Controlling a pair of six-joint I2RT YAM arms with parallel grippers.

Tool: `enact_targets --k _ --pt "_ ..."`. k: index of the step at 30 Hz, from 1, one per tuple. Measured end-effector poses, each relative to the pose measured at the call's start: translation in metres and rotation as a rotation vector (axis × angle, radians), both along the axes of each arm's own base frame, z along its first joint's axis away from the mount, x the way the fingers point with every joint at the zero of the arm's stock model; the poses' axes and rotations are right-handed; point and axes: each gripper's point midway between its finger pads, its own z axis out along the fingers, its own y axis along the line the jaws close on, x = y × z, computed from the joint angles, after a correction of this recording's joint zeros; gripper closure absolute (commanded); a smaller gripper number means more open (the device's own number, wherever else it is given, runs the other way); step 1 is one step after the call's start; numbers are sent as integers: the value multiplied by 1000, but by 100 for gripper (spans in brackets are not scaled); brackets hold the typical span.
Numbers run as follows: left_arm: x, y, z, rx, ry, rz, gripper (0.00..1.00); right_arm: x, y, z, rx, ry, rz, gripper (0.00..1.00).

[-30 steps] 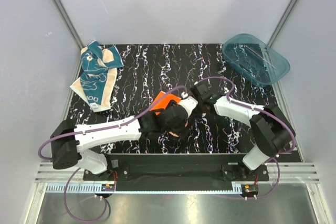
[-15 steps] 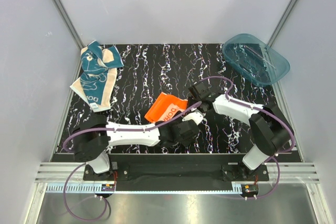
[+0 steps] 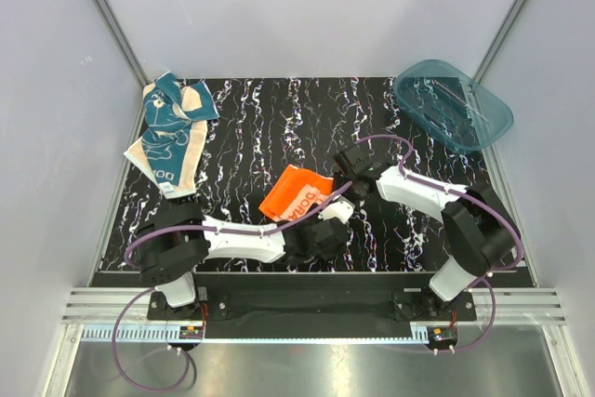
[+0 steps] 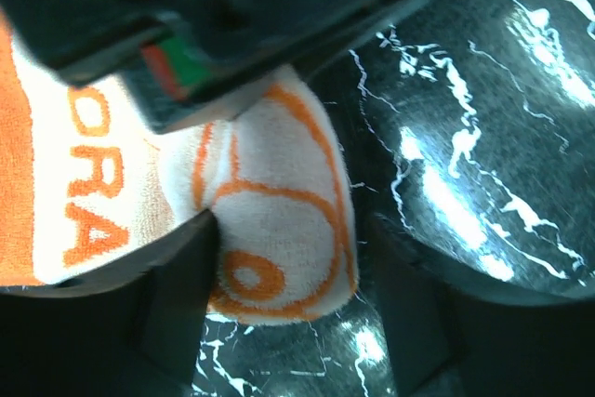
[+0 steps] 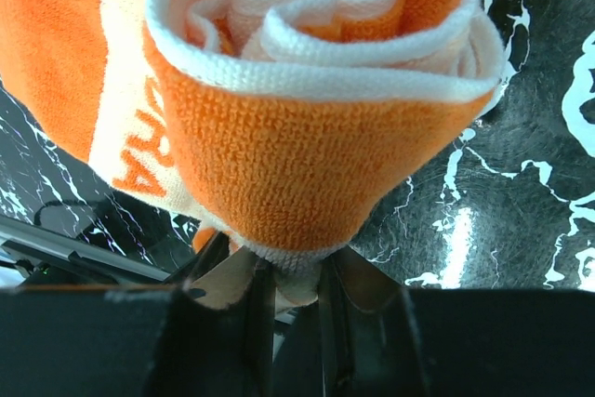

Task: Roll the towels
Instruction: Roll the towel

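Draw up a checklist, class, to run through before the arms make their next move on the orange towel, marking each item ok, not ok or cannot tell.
1. Right gripper shut on the rolled end of the orange towel: ok.
2. Coil formed at that end: ok, a spiral shows in the right wrist view.
3. Left gripper closed on the towel's corner: not ok, jaws stand apart around it.
4. Whole length rolled: not ok, a flat printed part shows.
5. Teal towel rolled: not ok, it lies spread at the far left.
6. Tub apart from the work: ok, far right corner.
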Motion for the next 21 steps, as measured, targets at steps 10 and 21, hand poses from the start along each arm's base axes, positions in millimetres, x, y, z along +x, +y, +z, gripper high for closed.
enact_targets --k 10,21 --pt "18 1 -2 -128 52 47 61 6 0 10 -20 -17 21 49" --pt "24 -3 2 -231 117 24 61 35 -52 23 -96 5 -71 7"
